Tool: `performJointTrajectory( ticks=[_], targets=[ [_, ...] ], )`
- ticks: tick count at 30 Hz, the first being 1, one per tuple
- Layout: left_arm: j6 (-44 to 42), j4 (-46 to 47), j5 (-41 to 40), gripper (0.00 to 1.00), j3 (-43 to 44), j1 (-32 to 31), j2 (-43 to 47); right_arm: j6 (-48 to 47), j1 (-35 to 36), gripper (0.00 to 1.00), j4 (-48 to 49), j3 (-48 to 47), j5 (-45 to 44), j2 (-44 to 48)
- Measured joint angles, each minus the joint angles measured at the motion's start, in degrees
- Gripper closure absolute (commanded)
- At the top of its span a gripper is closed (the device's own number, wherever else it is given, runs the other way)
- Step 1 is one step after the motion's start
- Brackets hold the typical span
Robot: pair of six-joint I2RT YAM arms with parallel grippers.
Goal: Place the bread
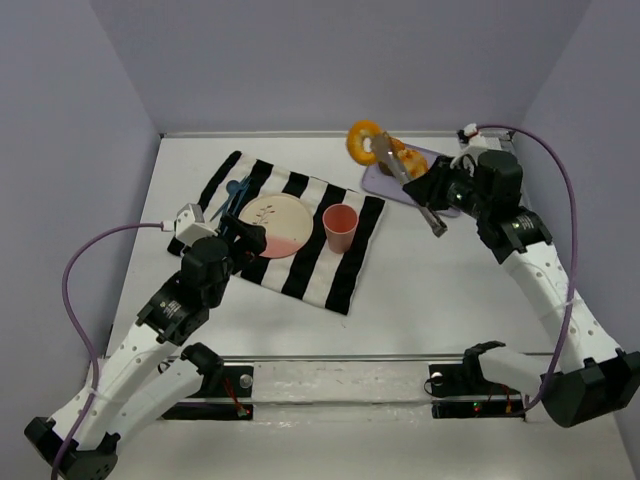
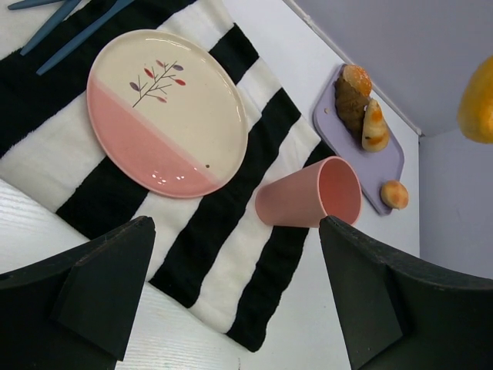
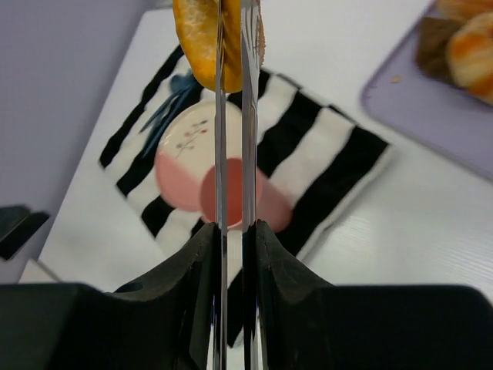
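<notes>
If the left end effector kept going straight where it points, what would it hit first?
Probably the striped cloth, between the plate and pink cup; depth is hard to judge.

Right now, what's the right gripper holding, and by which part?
The right gripper is shut on silver metal tongs, squeezing both arms toward their handle end. The tong tips pinch one side of an orange ring-shaped bread.

Bright, even light; soft shadows.

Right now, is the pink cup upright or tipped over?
Upright: the pink cup stands on the striped cloth, its mouth facing up.
</notes>
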State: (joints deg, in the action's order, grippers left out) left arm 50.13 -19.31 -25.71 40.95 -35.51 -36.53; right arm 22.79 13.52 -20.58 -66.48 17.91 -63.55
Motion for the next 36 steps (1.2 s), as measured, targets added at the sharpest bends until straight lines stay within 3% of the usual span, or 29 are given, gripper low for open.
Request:
performJointTrajectory(
  ticks=[6,13,23,30,36],
  targets=[
    [0.76,-1.33,0.02,0.01,0.00,0.00,0.63,-1.53,15.02,0.93,2.97,-2.47,5.05,-6.99],
    [1.75,-3.45,-0.02,0.01,0.00,0.00,3.50,-3.63,26.73,0.93,3.21,-12.48,5.90,-25.70],
    [2.64,-6.86,-1.42,0.01,0.00,0.00,7.13,-3.67,28.17,0.84,-0.33,-26.27,3.06,-46.95],
    [2.75,-8.44,-2.25,0.01,0.00,0.00,7.98,-3.32,28.17,0.55,-4.98,-28.89,0.33,-50.45],
    [2.73,-8.46,-2.45,0.01,-0.02,0.00,8.15,-3.10,28.17,0.51,-6.67,-30.86,-2.23,-50.45]
  ],
)
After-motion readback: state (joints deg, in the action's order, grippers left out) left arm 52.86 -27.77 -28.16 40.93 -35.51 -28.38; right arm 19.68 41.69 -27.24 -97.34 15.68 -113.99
